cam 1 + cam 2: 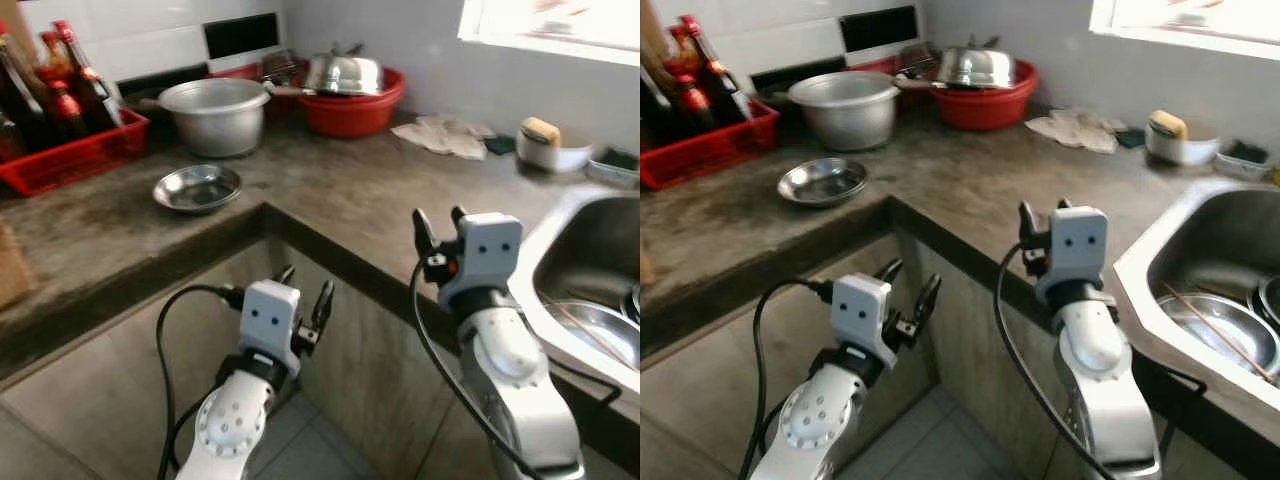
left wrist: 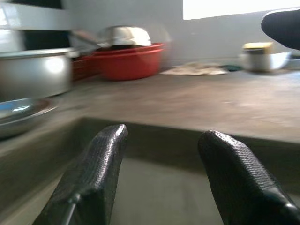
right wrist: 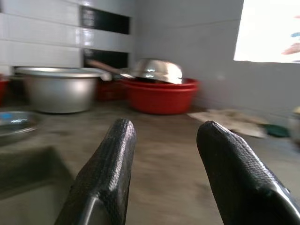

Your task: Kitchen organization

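A small steel dish (image 1: 197, 187) lies on the grey L-shaped counter (image 1: 350, 190) near its inner corner. Behind it stands a large metal pot (image 1: 215, 113), and a red basin (image 1: 352, 110) holds an upturned steel bowl (image 1: 343, 72). My left gripper (image 1: 303, 295) is open and hangs at about counter height, in front of the inner corner. My right gripper (image 1: 438, 226) is open too, raised well above the counter edge beside the sink (image 1: 600, 270). Neither holds anything. Both wrist views look across the counter at the pot (image 3: 58, 89) and the basin (image 2: 126, 61).
A red crate (image 1: 70, 155) with several dark bottles stands at the back left. A crumpled cloth (image 1: 443, 135), a white bowl with a sponge (image 1: 548, 145) and a small tray lie under the window. The sink holds a steel bowl (image 1: 600, 330) and chopsticks. Tiled floor lies below.
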Controlling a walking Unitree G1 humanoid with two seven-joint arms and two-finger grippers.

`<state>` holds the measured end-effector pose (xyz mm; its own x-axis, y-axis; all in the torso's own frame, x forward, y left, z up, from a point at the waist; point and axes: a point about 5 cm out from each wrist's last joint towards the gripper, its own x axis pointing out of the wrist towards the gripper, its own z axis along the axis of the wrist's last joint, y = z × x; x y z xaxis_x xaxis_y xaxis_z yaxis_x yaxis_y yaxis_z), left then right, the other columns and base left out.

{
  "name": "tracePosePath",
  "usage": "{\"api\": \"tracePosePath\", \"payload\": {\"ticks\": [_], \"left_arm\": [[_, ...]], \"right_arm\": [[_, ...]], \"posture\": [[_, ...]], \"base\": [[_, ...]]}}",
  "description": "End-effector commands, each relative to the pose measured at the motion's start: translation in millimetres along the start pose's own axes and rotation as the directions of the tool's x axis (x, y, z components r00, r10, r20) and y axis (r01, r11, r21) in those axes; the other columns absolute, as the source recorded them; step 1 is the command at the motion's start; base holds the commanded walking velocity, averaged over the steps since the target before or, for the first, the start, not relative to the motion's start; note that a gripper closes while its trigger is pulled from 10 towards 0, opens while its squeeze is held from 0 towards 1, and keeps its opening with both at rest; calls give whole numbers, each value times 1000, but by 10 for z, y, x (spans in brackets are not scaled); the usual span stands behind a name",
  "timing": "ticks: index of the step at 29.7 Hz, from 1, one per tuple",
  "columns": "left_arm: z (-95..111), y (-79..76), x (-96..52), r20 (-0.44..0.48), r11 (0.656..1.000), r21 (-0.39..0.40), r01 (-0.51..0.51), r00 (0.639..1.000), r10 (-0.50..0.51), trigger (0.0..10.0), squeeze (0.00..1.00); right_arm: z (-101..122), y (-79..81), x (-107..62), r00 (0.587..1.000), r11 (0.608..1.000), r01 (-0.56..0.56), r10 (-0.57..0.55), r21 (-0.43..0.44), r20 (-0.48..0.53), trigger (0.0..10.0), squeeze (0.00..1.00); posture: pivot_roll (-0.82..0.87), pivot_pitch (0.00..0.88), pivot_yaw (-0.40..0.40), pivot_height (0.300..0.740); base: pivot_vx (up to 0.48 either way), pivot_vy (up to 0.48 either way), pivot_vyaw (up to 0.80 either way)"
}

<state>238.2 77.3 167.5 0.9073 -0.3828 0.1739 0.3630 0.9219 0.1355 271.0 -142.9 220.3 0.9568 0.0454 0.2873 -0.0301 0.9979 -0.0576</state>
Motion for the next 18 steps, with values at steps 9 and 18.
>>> {"api": "tracePosePath", "payload": {"ticks": [9,18], "left_arm": [[-3,123,4,3,994,70,-81,997,81,10000,0],[-9,106,-3,-3,994,79,-75,997,76,10000,0]], "right_arm": [[7,126,61,999,998,-54,55,20,-4,10000,0],[-36,160,89,997,997,-64,66,43,-34,10000,0]], "posture": [[149,66,-31,740],[154,71,-33,740]], "base": [[106,0,800],[423,0,0]]}}
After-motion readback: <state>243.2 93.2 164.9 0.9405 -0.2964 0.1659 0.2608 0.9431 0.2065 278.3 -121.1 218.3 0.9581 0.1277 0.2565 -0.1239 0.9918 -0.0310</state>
